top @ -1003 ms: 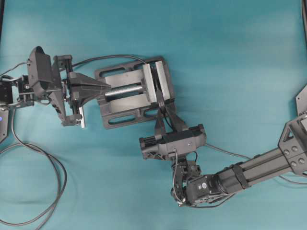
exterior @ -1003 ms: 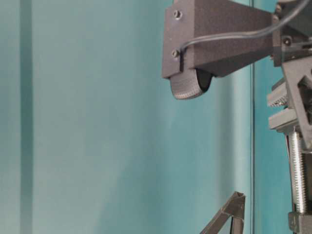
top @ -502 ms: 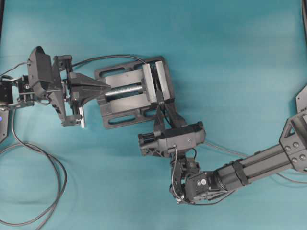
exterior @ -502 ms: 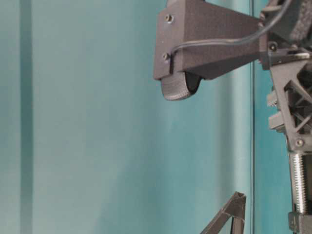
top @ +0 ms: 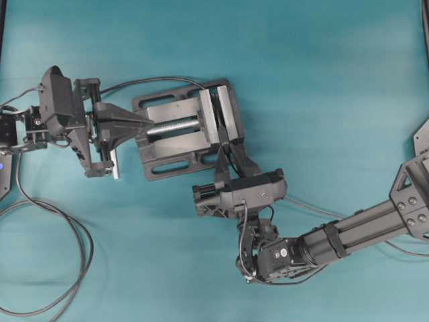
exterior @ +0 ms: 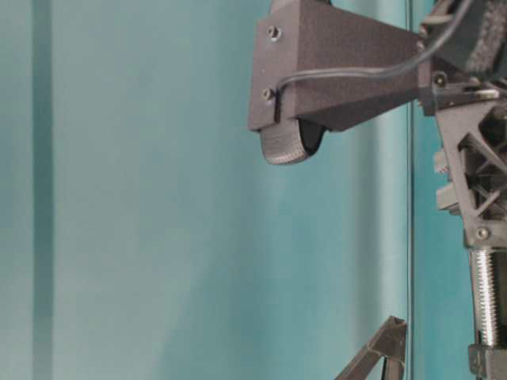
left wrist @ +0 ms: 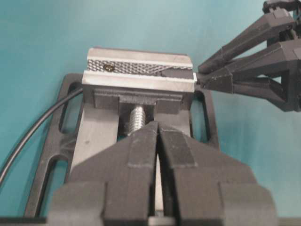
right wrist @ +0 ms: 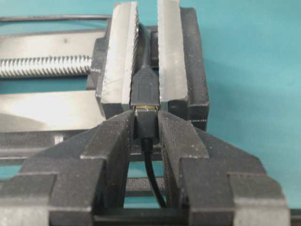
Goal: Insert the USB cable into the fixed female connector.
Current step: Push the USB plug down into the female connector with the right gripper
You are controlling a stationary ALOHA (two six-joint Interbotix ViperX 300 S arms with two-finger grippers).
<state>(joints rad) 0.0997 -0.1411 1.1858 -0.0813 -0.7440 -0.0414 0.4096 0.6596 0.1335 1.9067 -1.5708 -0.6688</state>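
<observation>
USB cable (right wrist: 145, 123) plug clamped in right pincer (right wrist: 145, 129).

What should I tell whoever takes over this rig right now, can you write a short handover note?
Right gripper: shut on the USB cable, holding its plug just behind the metal tip, at the near end of the vise.
Left gripper: fingers together over the vise screw; whether it grips anything cannot be told.
Fixed female connector: clamped between the vise's two jaw plates, opening facing the plug.
Done: plug picked up, lined up, tip at the connector's mouth.
Left: a strip of metal tip shows between plug and socket, so push it fully home, then release.
</observation>
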